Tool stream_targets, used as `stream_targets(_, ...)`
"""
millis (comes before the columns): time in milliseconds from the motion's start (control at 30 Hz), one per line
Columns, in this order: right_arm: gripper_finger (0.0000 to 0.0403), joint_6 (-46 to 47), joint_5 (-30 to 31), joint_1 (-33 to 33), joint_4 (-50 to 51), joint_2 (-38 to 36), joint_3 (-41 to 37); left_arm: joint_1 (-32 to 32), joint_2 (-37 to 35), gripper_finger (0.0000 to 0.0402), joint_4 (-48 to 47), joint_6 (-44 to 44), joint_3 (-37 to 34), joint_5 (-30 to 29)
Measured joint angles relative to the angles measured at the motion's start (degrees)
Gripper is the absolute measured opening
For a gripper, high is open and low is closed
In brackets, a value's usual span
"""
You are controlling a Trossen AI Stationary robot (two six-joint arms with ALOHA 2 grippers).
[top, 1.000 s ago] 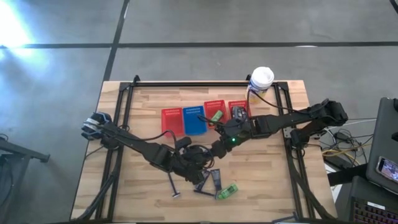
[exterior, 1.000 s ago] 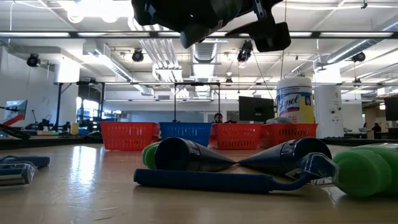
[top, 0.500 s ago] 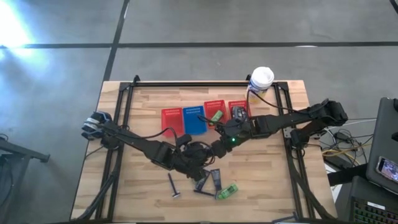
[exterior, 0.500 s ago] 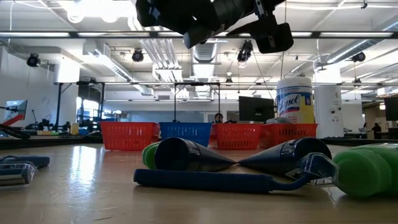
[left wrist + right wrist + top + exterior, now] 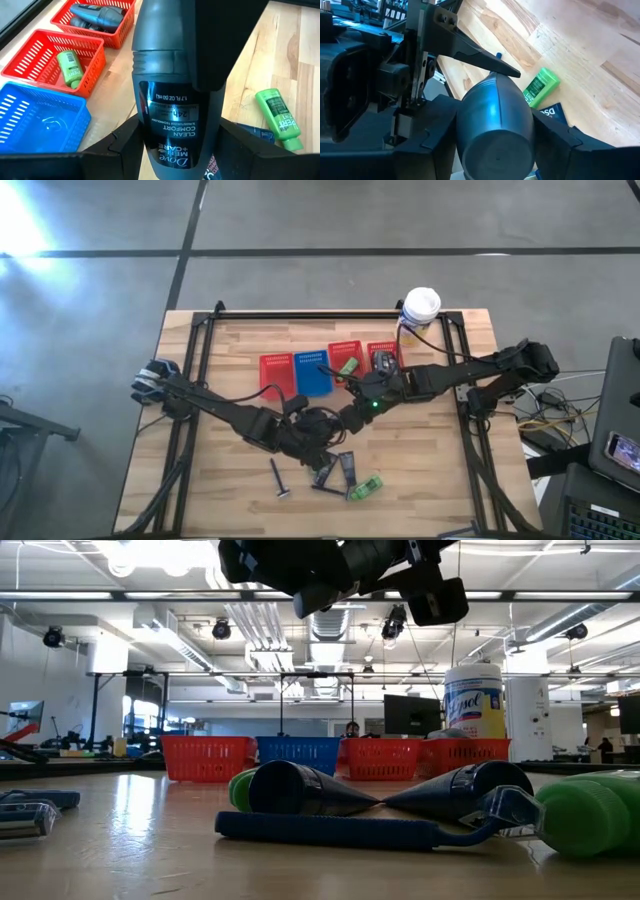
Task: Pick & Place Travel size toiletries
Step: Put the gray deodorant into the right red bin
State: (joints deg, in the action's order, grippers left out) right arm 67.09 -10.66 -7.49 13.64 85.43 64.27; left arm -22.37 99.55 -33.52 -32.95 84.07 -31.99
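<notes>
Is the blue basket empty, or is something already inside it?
Empty: the left wrist view shows only the bare mesh floor of the blue basket, whereas the red basket beside it holds a green bottle.

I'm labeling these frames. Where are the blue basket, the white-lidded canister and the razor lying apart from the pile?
Blue basket [image 5: 313, 376], high view, its mesh floor.
Canister [image 5: 421, 304], high view, its white lid.
Razor [image 5: 278, 479], high view, middle of its handle.

Robotics lab (exposed ceiling ducts [image 5: 330, 625], monitors [image 5: 412, 713]).
</notes>
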Motion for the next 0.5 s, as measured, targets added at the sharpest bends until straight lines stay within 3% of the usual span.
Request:
stream_targets(133,0.0199,-0.31,0.13,0.00,-0.06,0.00,0.00,-0.02,0.04,0.0204,-0.04,-0.21,0.00,0.04)
stream_targets(233,0.0198,-1.73,1.39,0.00,1.16,-0.10,0.02,-0.57,0.04,0.0245,-0.24,-1.44,0.00,0.29)
stream_targets(367,0.0197,-3.37,7.82,0.09,9.61,-1.04,0.02,-1.63,-0.08,0.0301,-5.61,-6.57,0.00,0.89)
stream_targets(500,0.0197,-4.22,17.08,0.07,19.90,-4.11,0.00,-2.97,-0.70,0.0332,-12.86,-12.84,0.00,0.39)
